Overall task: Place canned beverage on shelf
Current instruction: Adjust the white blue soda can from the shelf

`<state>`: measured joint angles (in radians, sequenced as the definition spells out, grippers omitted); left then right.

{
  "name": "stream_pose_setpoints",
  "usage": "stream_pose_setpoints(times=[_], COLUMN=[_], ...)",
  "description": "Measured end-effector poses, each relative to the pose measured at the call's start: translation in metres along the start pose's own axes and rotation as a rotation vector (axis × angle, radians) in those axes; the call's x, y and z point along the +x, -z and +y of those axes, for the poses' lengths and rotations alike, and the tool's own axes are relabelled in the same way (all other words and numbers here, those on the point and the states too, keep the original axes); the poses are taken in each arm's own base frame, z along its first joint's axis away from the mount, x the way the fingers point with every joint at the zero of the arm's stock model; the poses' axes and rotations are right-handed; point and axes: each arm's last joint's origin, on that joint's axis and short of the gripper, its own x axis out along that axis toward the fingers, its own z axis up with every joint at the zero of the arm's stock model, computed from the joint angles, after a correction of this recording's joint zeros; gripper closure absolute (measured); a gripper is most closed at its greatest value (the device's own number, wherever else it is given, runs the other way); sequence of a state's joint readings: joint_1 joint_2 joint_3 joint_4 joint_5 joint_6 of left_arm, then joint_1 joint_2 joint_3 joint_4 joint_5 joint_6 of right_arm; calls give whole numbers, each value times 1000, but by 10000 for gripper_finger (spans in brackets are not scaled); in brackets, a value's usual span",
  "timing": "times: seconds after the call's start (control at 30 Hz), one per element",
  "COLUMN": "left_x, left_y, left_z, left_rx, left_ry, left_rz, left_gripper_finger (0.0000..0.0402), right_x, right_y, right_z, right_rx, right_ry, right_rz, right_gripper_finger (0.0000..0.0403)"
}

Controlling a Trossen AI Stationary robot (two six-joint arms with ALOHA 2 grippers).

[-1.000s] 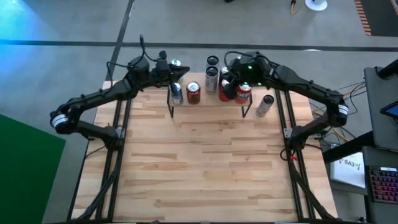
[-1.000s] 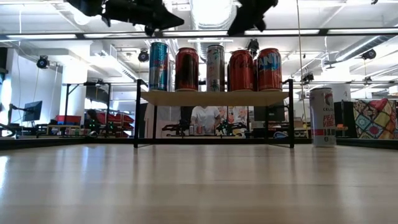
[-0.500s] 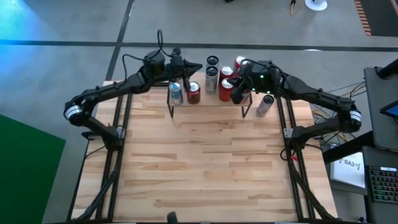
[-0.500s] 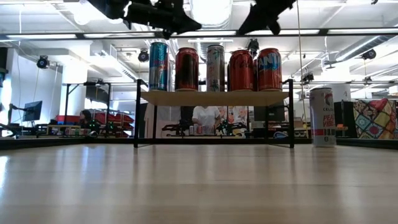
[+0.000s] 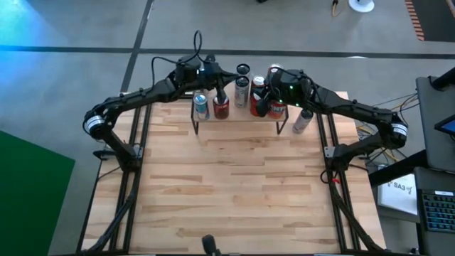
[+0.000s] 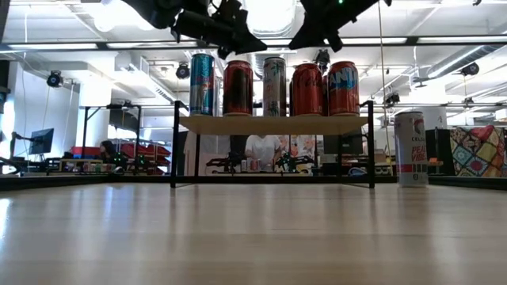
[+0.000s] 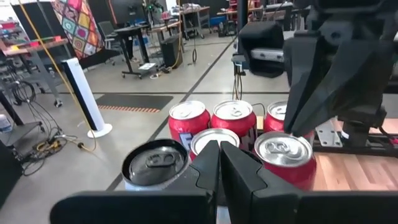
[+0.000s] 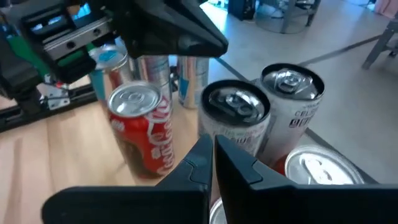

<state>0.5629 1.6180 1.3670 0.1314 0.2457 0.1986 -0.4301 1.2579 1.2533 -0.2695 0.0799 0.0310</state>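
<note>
More than five cans on the shelf (image 6: 273, 124), both grippers above them.
Left gripper (image 6: 242, 39) hovers over the dark red can (image 6: 238, 88), fingers together and empty; right gripper (image 6: 305, 39) over the red cans, fingers likewise closed; a white can (image 6: 410, 149) stands on the table (image 6: 253, 237) right of the shelf.

I'm running this rig in what looks like a robotics lab or workshop inside a big open industrial hall. Looking level across the slatted wooden table (image 6: 253, 237), I see a high ceiling with exposed ducts (image 6: 150, 67) and long strip lights (image 6: 444, 38). Behind the table stand workbenches (image 6: 119, 166) with gear and a monitor (image 6: 41, 141). From the left wrist, the bare concrete floor (image 7: 143, 81) carries taped lines, trailing cables (image 7: 37, 124), a white tower fan (image 7: 84, 96) and rolling desks (image 7: 140, 37). A keyboard (image 5: 437, 210) sits beside the table.
</note>
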Motion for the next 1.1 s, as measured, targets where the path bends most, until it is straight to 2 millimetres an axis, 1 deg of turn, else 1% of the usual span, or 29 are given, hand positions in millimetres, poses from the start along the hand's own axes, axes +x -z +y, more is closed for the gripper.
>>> stream_pose_setpoints(times=[0.2, 0.37, 0.63, 1.1], left_x=[7, 8, 9, 9], left_y=[7, 10, 13, 15], left_z=[0, 2, 2, 1], left_rx=[-5, 5, 6, 3], left_ry=[5, -34, -35, -32], left_rz=[31, 48, 72, 85], left_gripper_finger=[402, 402, 402, 402], right_x=[11, 17, 25, 27], right_y=[4, 6, 8, 7], right_z=[1, 0, 0, -3], right_rx=[-8, -8, -8, -3], right_ry=[0, 6, 5, 16], right_rz=[11, 18, 13, 6], right_gripper_finger=[394, 394, 394, 394])
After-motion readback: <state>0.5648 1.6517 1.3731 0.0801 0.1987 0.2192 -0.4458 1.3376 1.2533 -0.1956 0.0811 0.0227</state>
